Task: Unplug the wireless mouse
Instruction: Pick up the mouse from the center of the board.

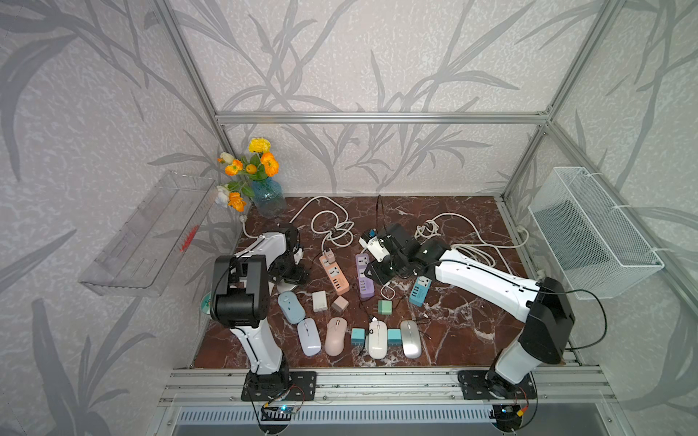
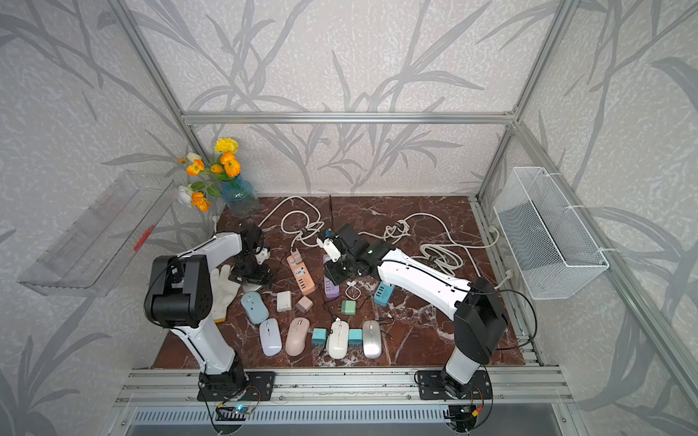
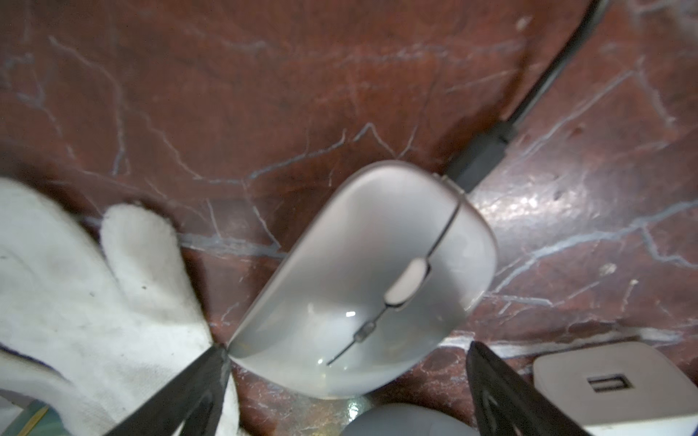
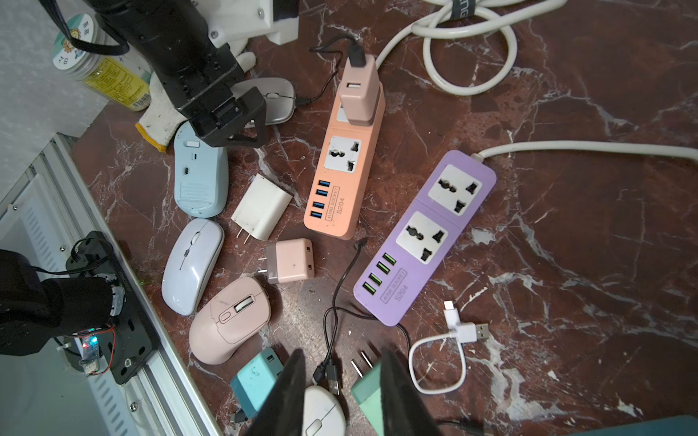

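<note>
Leaf-patterned walls (image 1: 377, 56) surround a red marble tabletop (image 1: 472, 332).

This is a robot test cell in a lab, dressed to look homely. A bare aluminium-profile frame (image 1: 377, 117) boxes in a red-brown marble-patterned tabletop (image 1: 472, 339), with the white-and-black left arm (image 1: 260, 343) and right arm (image 1: 487, 281) bolted to a metal rail (image 1: 377, 381) in front. Grey leaf-print wallpaper (image 1: 377, 56) and a blue glass vase of orange and yellow flowers (image 1: 269, 198) give the domestic backdrop.

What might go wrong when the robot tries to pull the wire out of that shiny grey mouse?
The left hand stands open over the rounded silver-grey mouse; closing, one finger could snag the white cloth glove beside it. The mouse looks smooth, so it might slip when the black plug is pulled.
</note>
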Robot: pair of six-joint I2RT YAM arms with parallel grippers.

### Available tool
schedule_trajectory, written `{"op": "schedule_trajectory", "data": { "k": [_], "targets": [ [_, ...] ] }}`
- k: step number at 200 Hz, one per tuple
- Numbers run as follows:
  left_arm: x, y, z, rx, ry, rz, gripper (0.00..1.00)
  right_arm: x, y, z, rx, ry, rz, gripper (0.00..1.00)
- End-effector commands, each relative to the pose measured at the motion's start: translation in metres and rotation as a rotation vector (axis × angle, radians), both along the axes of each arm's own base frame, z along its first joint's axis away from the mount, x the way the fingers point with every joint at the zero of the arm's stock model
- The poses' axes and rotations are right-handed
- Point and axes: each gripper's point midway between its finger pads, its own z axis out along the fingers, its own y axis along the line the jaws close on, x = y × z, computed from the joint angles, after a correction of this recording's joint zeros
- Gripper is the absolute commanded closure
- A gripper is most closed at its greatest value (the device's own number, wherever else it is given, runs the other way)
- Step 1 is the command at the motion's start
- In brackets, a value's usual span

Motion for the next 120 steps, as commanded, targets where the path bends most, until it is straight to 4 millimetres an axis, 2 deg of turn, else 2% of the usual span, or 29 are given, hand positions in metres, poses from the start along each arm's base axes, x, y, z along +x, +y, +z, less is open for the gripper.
{"op": "schedule_trajectory", "data": {
  "k": [1, 76, 120],
  "targets": [
    [0.017, 0.003, 0.011, 0.013, -0.068, -0.045, 0.07, -0.002, -0.002, -0.001, 0.004, 0.010, 0.006, 0.66],
    [0.037, -0.007, 0.006, -0.107, -0.071, -0.116, 0.08, -0.002, -0.001, -0.004, -0.010, 0.021, 0.013, 0.67],
    [0.027, -0.011, -0.004, -0.141, -0.011, -0.115, 0.12, -0.002, -0.003, -0.003, -0.019, 0.018, 0.008, 0.67]
  ]
}}
